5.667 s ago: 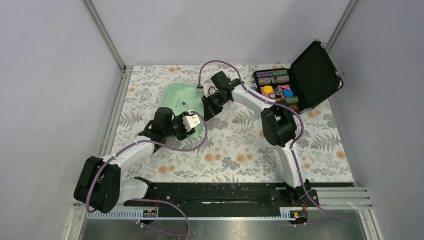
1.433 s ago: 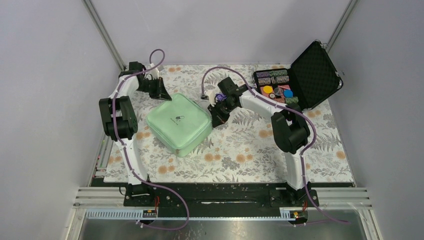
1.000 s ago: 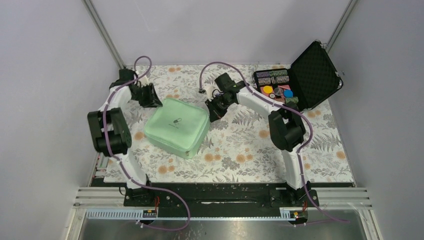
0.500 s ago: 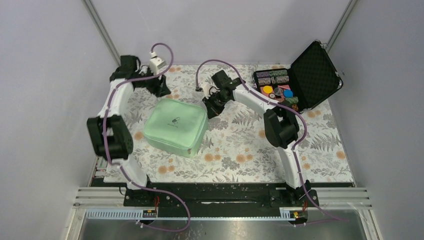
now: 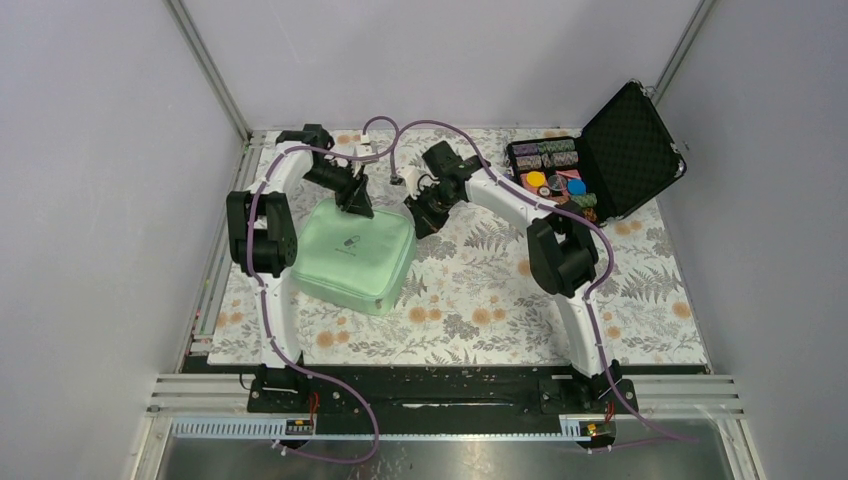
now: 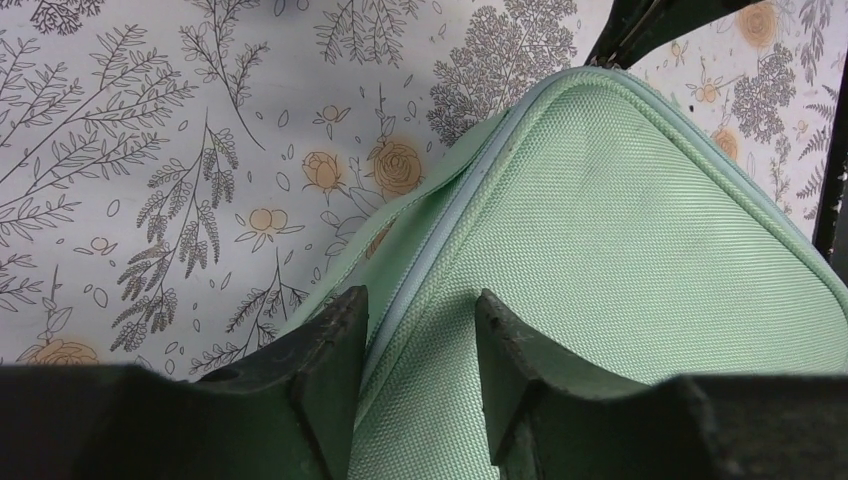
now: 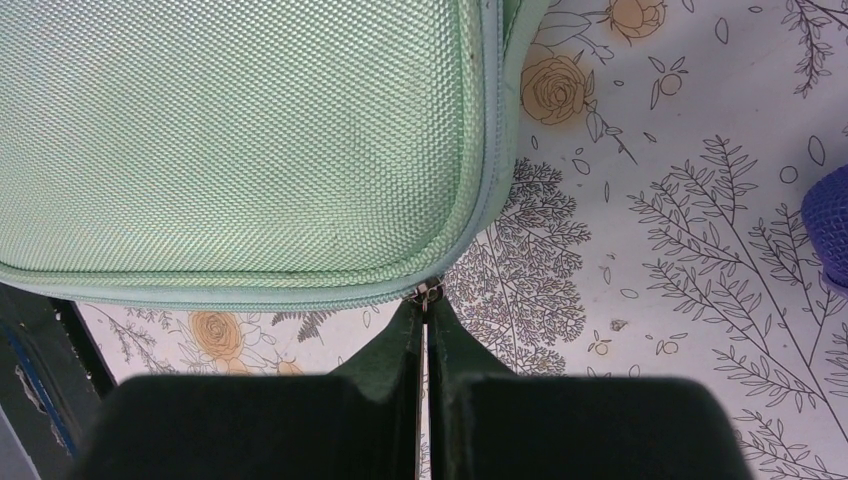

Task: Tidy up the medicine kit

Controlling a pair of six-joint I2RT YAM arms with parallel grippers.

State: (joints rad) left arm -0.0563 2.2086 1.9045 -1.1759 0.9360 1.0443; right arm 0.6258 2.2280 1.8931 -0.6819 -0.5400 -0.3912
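While the medicine kit (image 5: 352, 255) zipper pull (image 7: 428, 293) is pinched by right gripper (image 7: 424, 335) jaws, left gripper (image 6: 418, 320) jaws are spread.

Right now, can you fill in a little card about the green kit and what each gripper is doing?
medicine kit: mint-green, lid down, lying on the floral table cover
left gripper: open, straddling the zipper seam midway along the back edge of the kit
right gripper: shut on the zipper pull at one corner
black case: open, far right of the table, colourful pieces inside
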